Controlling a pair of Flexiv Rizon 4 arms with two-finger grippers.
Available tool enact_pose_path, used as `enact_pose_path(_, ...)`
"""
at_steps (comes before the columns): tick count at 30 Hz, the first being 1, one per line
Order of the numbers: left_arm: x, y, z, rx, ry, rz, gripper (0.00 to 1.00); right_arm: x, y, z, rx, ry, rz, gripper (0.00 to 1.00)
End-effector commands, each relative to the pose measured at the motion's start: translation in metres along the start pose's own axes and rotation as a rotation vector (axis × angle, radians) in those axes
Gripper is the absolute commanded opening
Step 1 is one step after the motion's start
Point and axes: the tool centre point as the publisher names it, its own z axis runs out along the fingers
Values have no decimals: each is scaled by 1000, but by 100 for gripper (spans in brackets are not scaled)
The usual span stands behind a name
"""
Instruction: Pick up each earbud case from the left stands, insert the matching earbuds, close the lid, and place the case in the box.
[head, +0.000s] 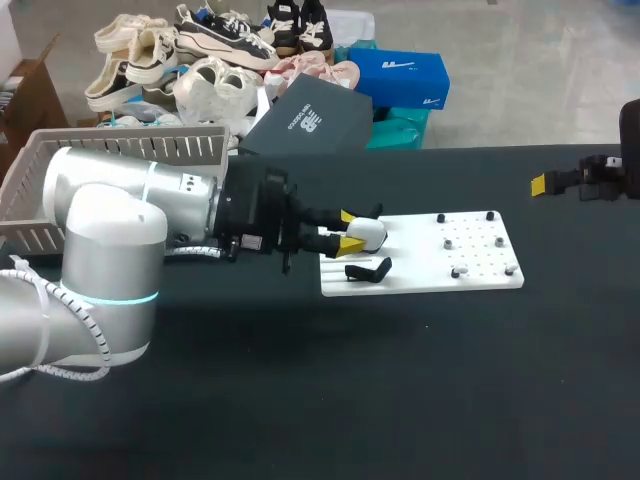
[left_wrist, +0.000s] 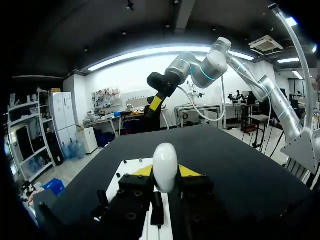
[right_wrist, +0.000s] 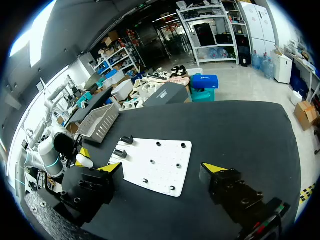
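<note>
Early stage: left gripper (head: 350, 232) clamped on white earbud case (head: 370, 233) at left end of board (head: 430, 262), by a black stand (head: 368, 270), right gripper (right_wrist: 164, 169) wide apart w/ nothing in it, over counter (head: 400, 380); filling, lid-shutting, boxing not yet done.

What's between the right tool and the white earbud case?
Between the right tool and the white earbud case lies the white board with small dark pieces, then bare table; the head view shows it.
</note>
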Motion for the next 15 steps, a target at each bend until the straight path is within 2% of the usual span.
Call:
enact_pose_path(1, -11, -7, -1, -6, -35, 29, 0, 0, 0, 0, 0, 0, 0, 100)
enact_pose_path(9, -33, -17, 8, 26, -101, 79, 0, 0, 0, 0, 0, 0, 0, 100)
enact_pose_path(15, -36, -21, 10, 29, -118, 97, 0, 0, 0, 0, 0, 0, 0, 100)
